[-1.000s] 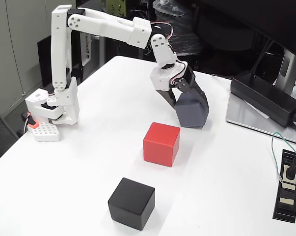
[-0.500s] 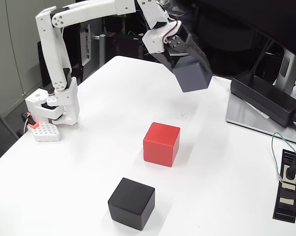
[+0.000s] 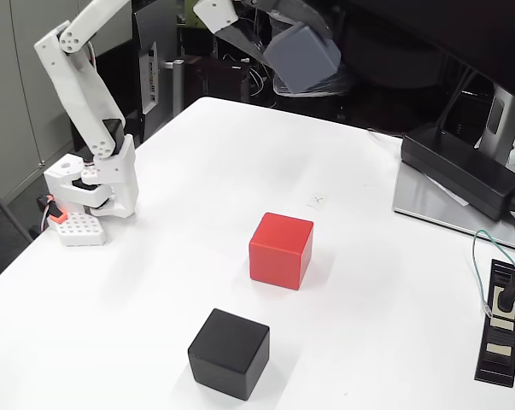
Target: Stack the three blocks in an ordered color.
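Transport looks like the step in hand: the slate grey block (image 3: 302, 57) is high in the air above the far edge of the tabletop (image 3: 172, 213), carried by the white arm (image 3: 73, 81), and no stack has been started. The red block (image 3: 280, 250) sits alone near the middle of the tabletop, and the black block (image 3: 229, 353) sits alone toward the near edge, well apart from the red one. Neither has anything on top of it.

The next move, as I judge it, calls for swinging the grey block over whichever block is meant as the base, squaring its faces to that block's top, and lowering it flat before letting go. The grey block is tilted in the air now, so it would need levelling first, or it could land on an edge and slide off.

The gripper (image 3: 284, 34) is at the top edge of the fixed view, partly cut off and dark against a dark background. It is closed onto the grey block from above, its jaws spread only as wide as the cube; the exact contact of each finger is hard to make out. A black power adapter (image 3: 462, 166) lies near the right edge, clear of the blocks.
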Available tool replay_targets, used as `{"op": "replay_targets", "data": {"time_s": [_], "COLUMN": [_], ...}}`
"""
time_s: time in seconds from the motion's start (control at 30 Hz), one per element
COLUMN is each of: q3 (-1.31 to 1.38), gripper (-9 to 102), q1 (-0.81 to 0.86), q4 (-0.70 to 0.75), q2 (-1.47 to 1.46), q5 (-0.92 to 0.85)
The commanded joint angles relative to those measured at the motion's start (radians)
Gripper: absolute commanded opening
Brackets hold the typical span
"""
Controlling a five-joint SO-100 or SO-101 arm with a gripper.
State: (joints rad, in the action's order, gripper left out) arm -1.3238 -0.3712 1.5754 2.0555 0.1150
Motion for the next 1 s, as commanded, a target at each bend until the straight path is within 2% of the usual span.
{"op": "replay_targets", "data": {"time_s": [0.0,0.2,0.4,0.7,0.97], "q3": [0.02,-0.069,-0.244,-0.479,-0.592], "gripper": [1,1,1,1,1], "q1": [0.091,0.245,0.252,0.264,0.265], "q4": [0.003,0.0,-0.023,-0.218,-0.29], "q2": [0.038,0.035,0.035,0.035,0.035], "q5": [-0.06,-0.104,-0.132,-0.138,-0.138]}}
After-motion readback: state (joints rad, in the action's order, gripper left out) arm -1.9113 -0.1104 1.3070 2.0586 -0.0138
